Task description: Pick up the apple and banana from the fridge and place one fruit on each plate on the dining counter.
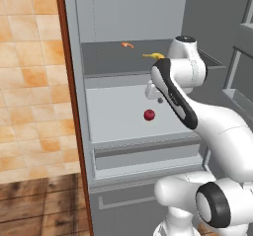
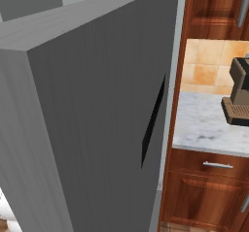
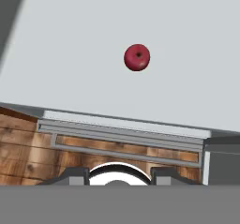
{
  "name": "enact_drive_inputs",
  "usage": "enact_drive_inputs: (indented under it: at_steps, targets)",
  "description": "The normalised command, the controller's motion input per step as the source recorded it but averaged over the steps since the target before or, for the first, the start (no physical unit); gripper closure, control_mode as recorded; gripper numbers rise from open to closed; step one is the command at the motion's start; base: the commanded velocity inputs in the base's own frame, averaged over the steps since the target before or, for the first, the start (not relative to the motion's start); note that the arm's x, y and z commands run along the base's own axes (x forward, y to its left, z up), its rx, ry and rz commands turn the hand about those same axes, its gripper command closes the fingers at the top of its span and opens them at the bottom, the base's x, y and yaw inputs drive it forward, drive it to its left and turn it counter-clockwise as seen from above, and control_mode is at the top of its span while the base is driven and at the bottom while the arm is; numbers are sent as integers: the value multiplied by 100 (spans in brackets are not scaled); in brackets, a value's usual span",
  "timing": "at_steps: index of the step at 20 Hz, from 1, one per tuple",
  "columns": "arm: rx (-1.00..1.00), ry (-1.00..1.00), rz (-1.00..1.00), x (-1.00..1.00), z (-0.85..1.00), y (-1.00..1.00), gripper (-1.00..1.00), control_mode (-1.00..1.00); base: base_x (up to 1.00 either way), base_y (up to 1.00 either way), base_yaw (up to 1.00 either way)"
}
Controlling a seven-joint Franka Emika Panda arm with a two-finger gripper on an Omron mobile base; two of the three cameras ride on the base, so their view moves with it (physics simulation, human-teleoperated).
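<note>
The two-finger gripper (image 3: pixel 120 174), seemingly empty, aperture unclear, hovered at six o'clock from the round dark-red apple (image 3: pixel 137 57); both fruits remained unpicked.

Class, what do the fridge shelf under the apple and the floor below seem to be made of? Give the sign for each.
The fridge shelf looks like matte pale grey plastic: flat, even, no grain. The floor looks like brown wood: plank seams and grain show. Both are rendered, so this is only appearance.

Dark red apple (image 1: pixel 149 114), yellow banana (image 1: pixel 154 56), small orange item (image 1: pixel 127 45), pale grey and dark grey fridge (image 1: pixel 128 18) shelves.
</note>
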Motion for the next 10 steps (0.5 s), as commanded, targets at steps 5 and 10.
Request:
enact_drive_inputs:
  at_steps: [5, 10]
  targets:
    - [0, -1, -2, -38, -35, 0, -100, -100, 0, 0, 0]
    - [0, -2, -9, 6, -84, 0, -100, -100, 0, 0, 0]
